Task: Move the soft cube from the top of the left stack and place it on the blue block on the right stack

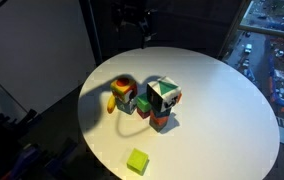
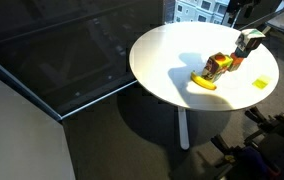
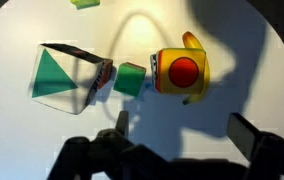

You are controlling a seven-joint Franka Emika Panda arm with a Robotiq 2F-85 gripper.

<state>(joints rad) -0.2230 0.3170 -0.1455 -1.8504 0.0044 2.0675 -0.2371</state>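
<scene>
Looks pretty much done: the patchwork white, dark and green soft cube [image 1: 163, 94] sits on the small teal-and-orange block stack [image 1: 158, 121], off the orange-yellow-red block cluster [image 1: 122, 93]. The gripper [image 3: 179, 128] hangs above with its jaws spread wide and nothing in them.

You have a round white table [image 1: 232, 120] on a single pedestal [image 2: 183, 125]; a window [image 1: 274, 50] fills the upper right, grey wall [image 1: 32, 40] upper left.

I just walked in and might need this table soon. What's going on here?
The arm's gripper is open and empty, hovering above the table. The soft cube sits on top of a small stack, with a red block showing beneath it, beside the cluster of small blocks. A yellow-green cube lies apart near the table's edge.
</scene>
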